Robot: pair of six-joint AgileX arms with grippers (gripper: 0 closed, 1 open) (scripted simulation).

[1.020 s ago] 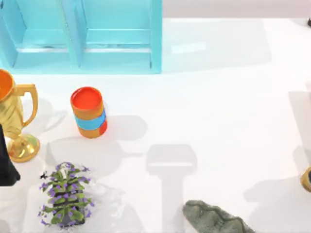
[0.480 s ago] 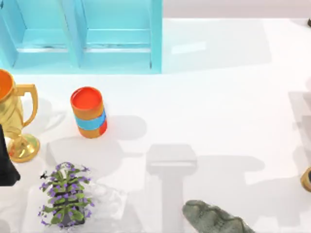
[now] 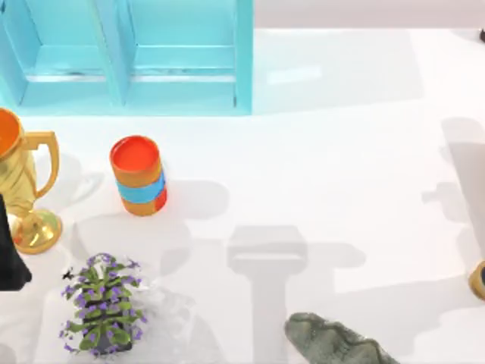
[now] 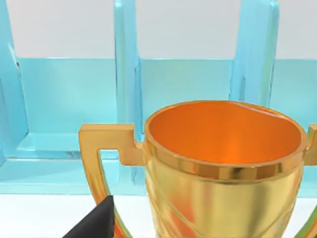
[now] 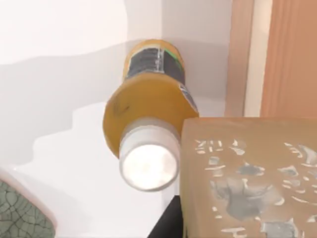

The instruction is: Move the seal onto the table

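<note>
Left arm (image 3: 10,250) parked at table (image 3: 326,152) left edge by gold trophy (image 3: 19,189); grip state can't tell. Then orange cup (image 3: 137,174), purple plant (image 3: 104,305), turquoise shelf (image 3: 129,57) behind, grey-green rock (image 3: 333,343). Seal (image 5: 250,178) close before right wrist camera, beside yellow bottle (image 5: 148,114); right grip can't tell.

Surface: glossy white table (image 3: 341,114), crossed by soft grey shadows | Furniture: turquoise shelf (image 3: 136,57) along the far edge at left, open compartments split by upright dividers | Backdrop: plain pale wall (image 4: 188,27) behind the shelf
</note>
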